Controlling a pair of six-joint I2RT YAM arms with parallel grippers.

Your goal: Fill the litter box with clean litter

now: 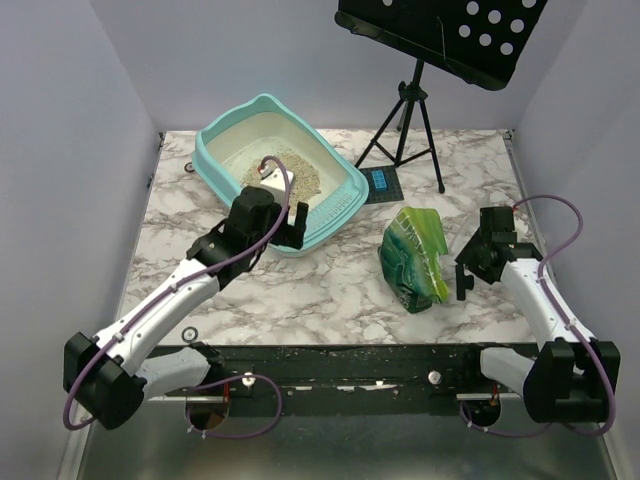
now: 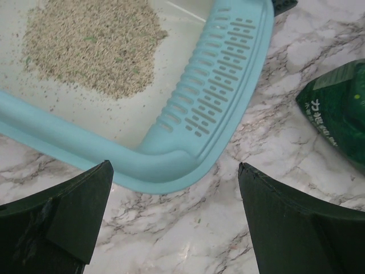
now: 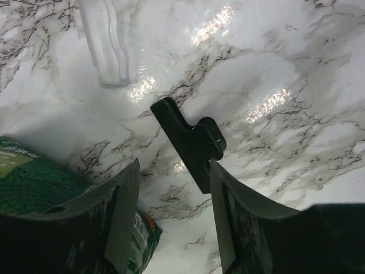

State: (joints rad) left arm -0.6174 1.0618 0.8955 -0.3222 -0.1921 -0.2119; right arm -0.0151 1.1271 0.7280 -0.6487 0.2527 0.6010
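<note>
Bag [image 1: 412, 255] stands just left of R gripper [image 3: 174, 177], jaws parted w/ nothing held; box [image 1: 335, 208] w/ litter [image 1: 290, 172] pile sits far-left, L gripper [image 2: 174, 171] wide open at its near-right corner.

Back left: clean litter [image 1: 300, 180] in litter box [image 1: 335, 212]; bag [image 1: 412, 255] right of it, nearer.

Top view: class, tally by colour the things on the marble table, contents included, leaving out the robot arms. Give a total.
Teal: 1, the litter box
Beige: 1, the pile of litter
Green: 1, the bag
Black: 3, the music stand, the small pad and the clip
Clear: 1, the plastic piece
Total: 7
</note>
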